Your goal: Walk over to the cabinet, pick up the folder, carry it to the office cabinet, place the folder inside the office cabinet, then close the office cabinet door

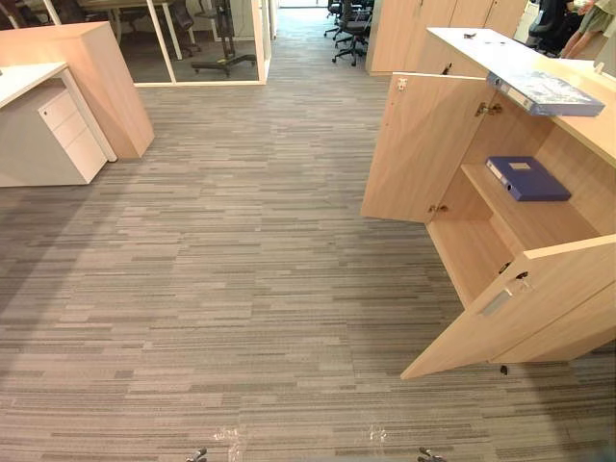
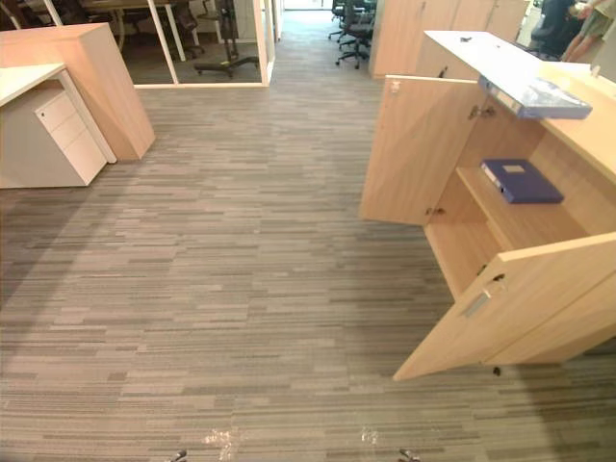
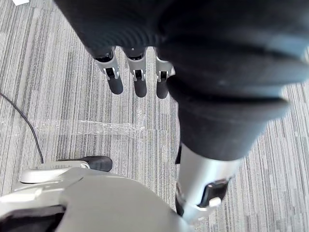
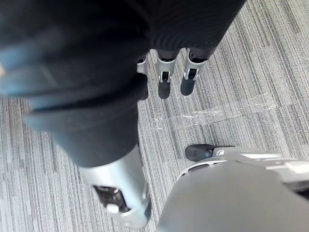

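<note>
I judge this is the approach step: my left hand and right hand hang with fingers straight, holding nothing. The folder lies on the cabinet's surface, far right. Next I need to walk over until it is within reach.

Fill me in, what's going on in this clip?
Nothing is being handled yet. The robot stands on the carpet, its left hand and right hand hanging open, holding nothing. On its right, a wooden cabinet has both doors swung open; a dark blue folder lies on the shelf inside, a pale blue folder on top.
</note>
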